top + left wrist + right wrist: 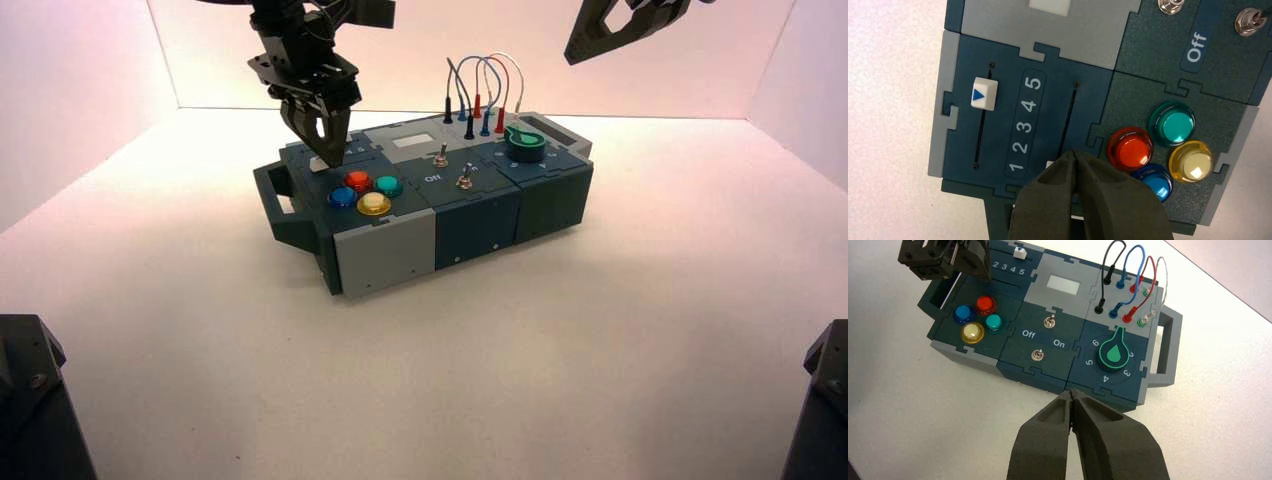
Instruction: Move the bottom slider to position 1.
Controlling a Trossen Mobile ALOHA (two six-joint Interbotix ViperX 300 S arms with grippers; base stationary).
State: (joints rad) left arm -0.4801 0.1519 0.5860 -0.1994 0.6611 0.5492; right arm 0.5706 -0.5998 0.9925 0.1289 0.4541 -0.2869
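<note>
Pincer (pixel 1075 156), matte tapered tips together, at squarish white slider (pixel 1050 164).

Black arms, dark wedge-shaped end effector (pixel 1075 156) fingers, visible screws.

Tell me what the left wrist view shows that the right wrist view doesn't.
Only the left wrist view shows the digit 1. The left gripper, shut, is on the bottom slider near it; the other slider sits between 4 and 5.

Only the right wrist view shows the green knob, the wires and the shut right gripper away from the box.

Both show the red button and the Off lettering.
</note>
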